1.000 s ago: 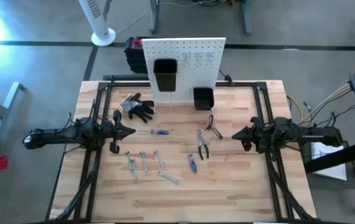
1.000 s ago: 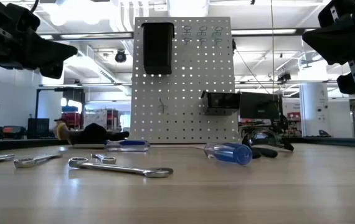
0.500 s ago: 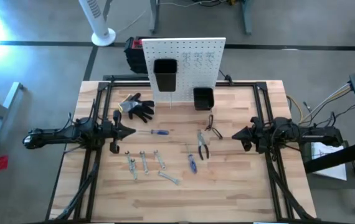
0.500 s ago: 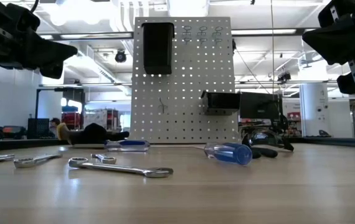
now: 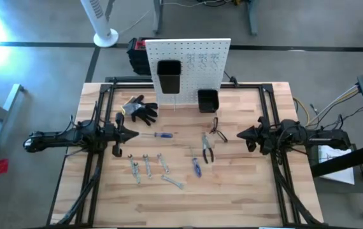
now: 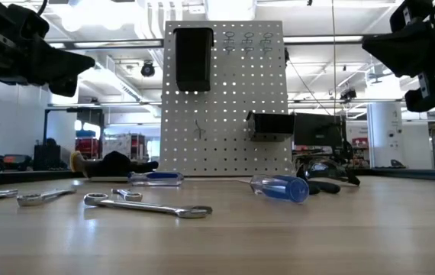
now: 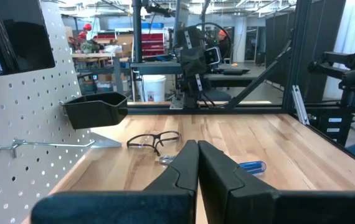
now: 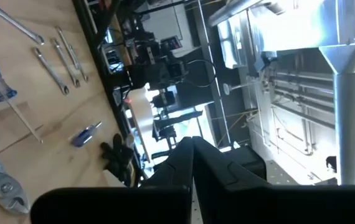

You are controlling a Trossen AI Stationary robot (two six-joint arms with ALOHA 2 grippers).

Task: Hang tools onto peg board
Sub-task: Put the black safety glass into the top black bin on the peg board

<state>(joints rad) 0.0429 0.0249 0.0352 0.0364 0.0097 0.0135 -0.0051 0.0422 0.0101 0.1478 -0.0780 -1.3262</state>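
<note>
both tools hang clenched and empty, left tool point(image 5: 134, 134) and right tool point(image 5: 240, 135) flanking the pliers point(image 5: 207, 150) before the peg board point(image 5: 188, 63).

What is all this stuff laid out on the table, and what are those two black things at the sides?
peg board: one, white, upright at the table's far edge.
bins: two, black, on the peg board, one higher than the other.
work gloves: black, a pair by the look of it, left of the board's foot.
screwdrivers: two, blue handles, one beside the left gripper, one shorter near the middle.
pliers: one, dark handles, right of centre.
wrenches: four, silver, on the near left part of the wooden table.
fan: one, white, on the floor behind.
left gripper: dark, shut, empty, left side.
right gripper: dark, shut, empty, right side.
</note>
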